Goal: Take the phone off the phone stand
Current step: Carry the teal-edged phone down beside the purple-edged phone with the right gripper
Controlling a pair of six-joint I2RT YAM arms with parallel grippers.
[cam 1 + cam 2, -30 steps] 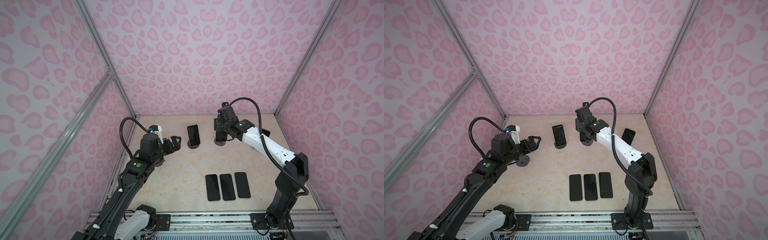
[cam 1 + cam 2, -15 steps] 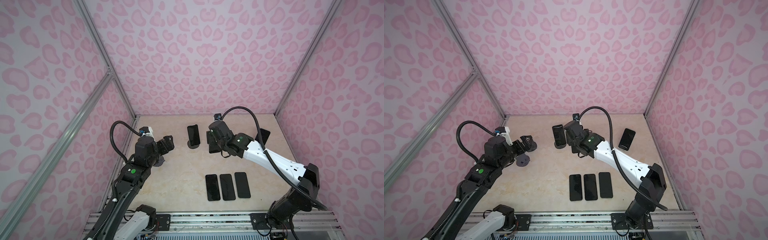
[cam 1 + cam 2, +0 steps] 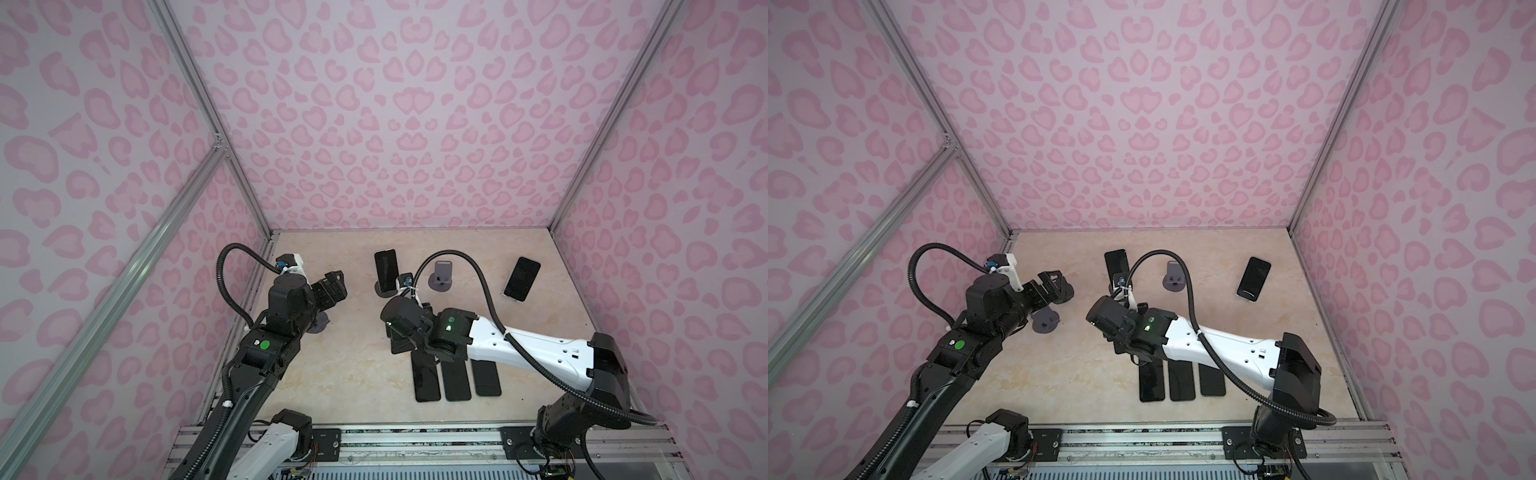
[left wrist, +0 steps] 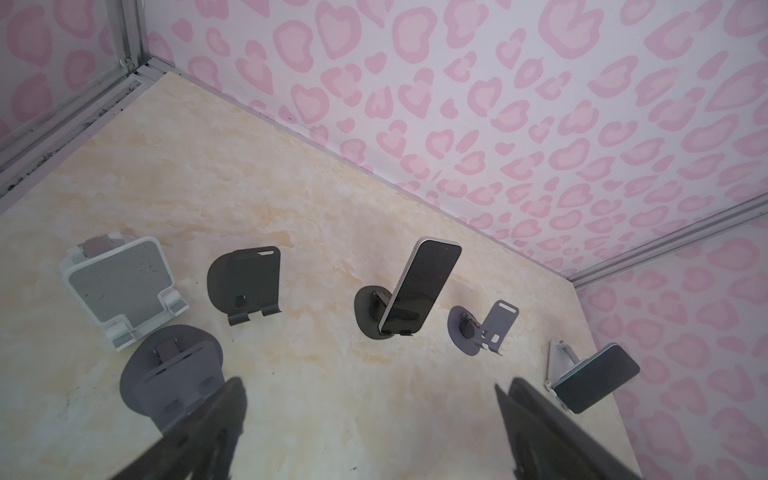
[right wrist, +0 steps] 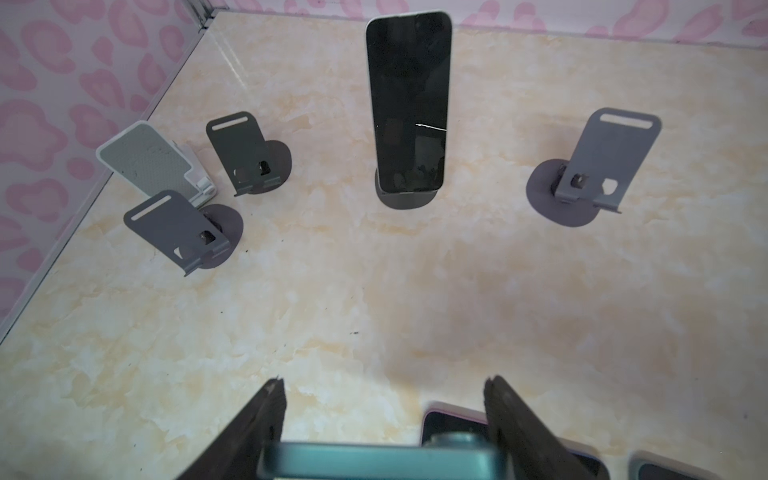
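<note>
Right pincer [image 5: 385, 380] pinches a teal phone [image 5: 382, 457] by its edges, held well above the table; the arm [image 3: 532, 349] reaches across the table [image 3: 332, 374], wrist tipped down. Left pincer [image 4: 374, 380], spread wide and empty, hovers near a grey stand [image 3: 1045, 323], forearm raised, pointing toward the back. A second phone [image 3: 386, 268] leans in a black stand [image 4: 365, 307].

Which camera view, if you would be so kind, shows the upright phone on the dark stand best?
The right wrist view: the upright phone faces the camera, large, its whole screen unobstructed. The left wrist view shows the phone at an angle, leaning on the dark stand. In both top views it is small and far off.
</note>
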